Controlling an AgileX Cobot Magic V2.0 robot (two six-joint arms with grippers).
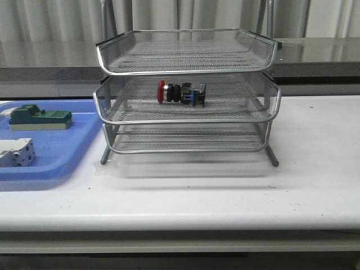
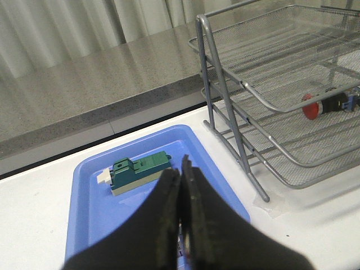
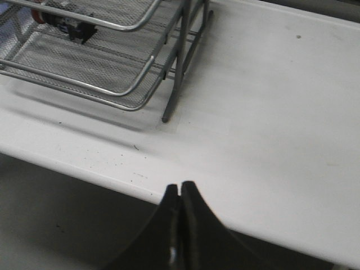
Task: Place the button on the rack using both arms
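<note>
On the middle tier of the rack we find the button lying on its side, red cap toward our left and the blue-black rear body toward our right, resting on the mesh roughly mid-tray. We confirm it from the left wrist view, where the button shows through the wire between the top and middle trays of the rack, and from the right wrist view, where the button sits partly hidden behind the upper tray rim of the rack. Top and bottom tiers hold nothing we can make out. The rack stands on a white table, its legs planted near the table's centre. Just beside the rack on our left lies a flat blue tray; it carries a green block and a white block, apart from each other. Our left gripper is held short of the blue tray, away from the green block, fingers pressed together with nothing between them. Our right gripper hangs over the near table edge, well apart from the rack, fingers likewise closed and gripping nothing. Neither gripper appears in the front view.
</note>
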